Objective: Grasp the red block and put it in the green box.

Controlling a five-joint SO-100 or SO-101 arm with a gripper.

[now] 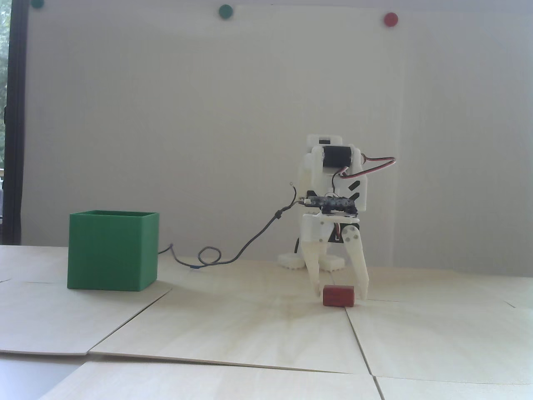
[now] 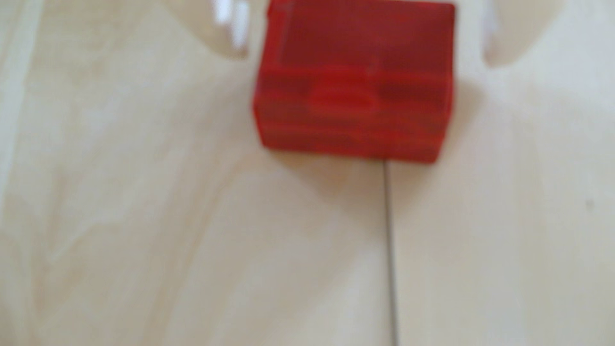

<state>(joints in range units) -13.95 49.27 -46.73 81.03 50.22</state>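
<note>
Red, matte, rounded-edge plastic block (image 1: 337,296) lying on pale wood-grain panels (image 1: 233,325), over a panel seam, between the spread tips of the white printed plastic gripper (image 1: 339,291); gaps on both sides in the wrist view (image 2: 352,80), nothing gripped. Square, open-topped green plastic box (image 1: 112,250) well apart, at left in the fixed view. No readable writing.

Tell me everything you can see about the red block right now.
The red block is a small, solid-looking rectangular piece, matte red like printed plastic, with a faint oval mark on its front face in the wrist view. It lies flat on the pale wooden table, right at a seam between panels. The open gripper straddles it, one white finger on each side. The wrist view shows a gap on both sides, so neither finger seems to press it yet. It is well to the right of the green box in the fixed view.
</note>
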